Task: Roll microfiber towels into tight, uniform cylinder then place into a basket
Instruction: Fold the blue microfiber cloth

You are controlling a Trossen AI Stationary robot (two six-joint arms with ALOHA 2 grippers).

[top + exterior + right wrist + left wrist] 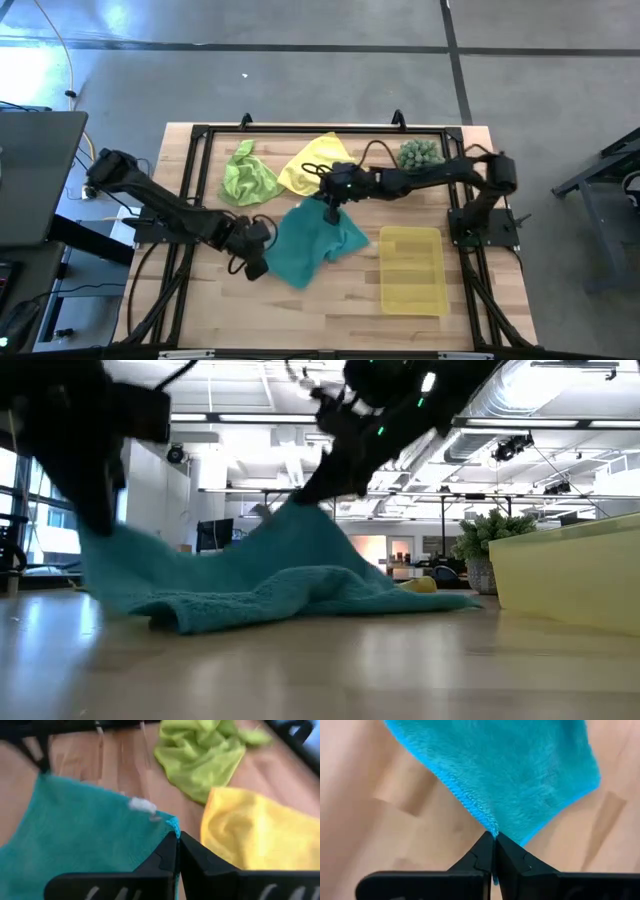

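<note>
Towels: 1 teal (312,246), 1 yellow (312,160), 1 lime (246,178).

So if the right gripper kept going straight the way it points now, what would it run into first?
The right gripper is shut on a corner of the teal towel and points down, so probably the towel itself, then the table. Depth is unclear.

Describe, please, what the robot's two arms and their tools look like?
Both arms are matte black, jointed tubular links with loose black cables looping alongside. The left tool and right tool each end in two dark, angular, wedge-shaped fingers that taper to a point. Small green lights glow on one arm in the low view.
</note>
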